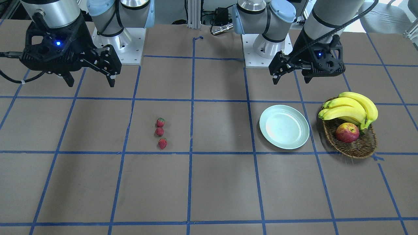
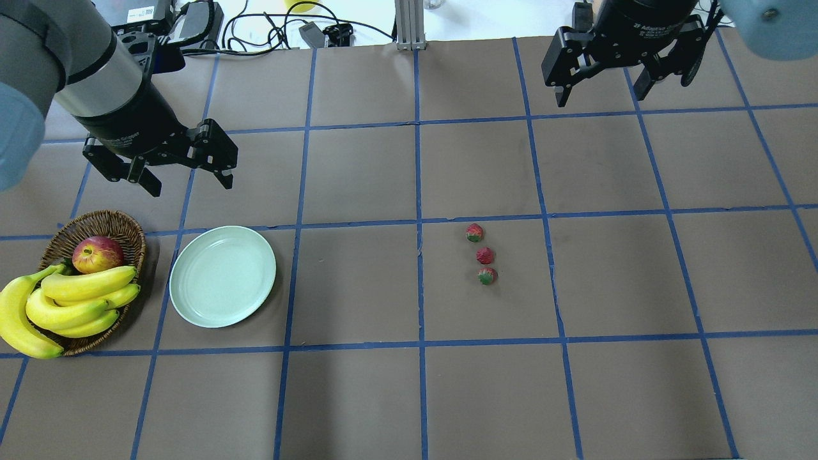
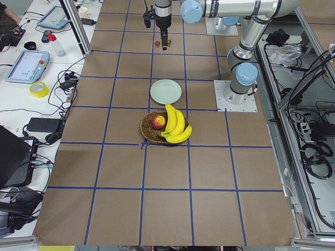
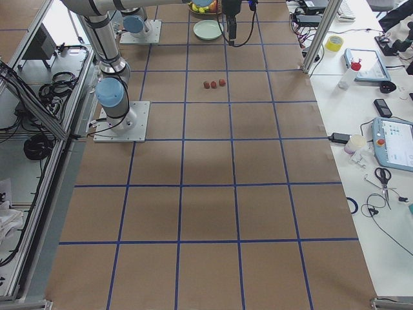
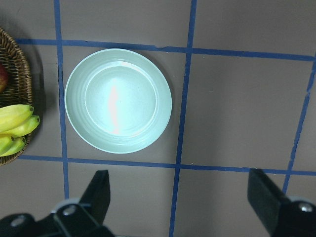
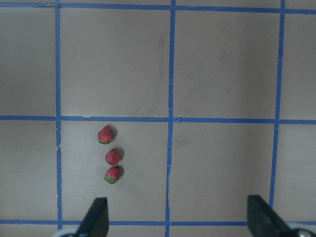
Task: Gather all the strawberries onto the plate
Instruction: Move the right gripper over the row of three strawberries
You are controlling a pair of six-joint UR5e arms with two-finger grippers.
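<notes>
Three strawberries lie in a short row on the brown table, also below my right wrist camera. The mint-green plate sits empty about two grid squares away on my left side, right under my left wrist camera. My left gripper hangs open and empty above the table just behind the plate. My right gripper is open and empty, high and well back from the strawberries.
A brown wicker basket stands beside the plate and holds bananas and a red-yellow apple. The arm bases stand at the robot's edge of the table. Blue tape lines grid the table.
</notes>
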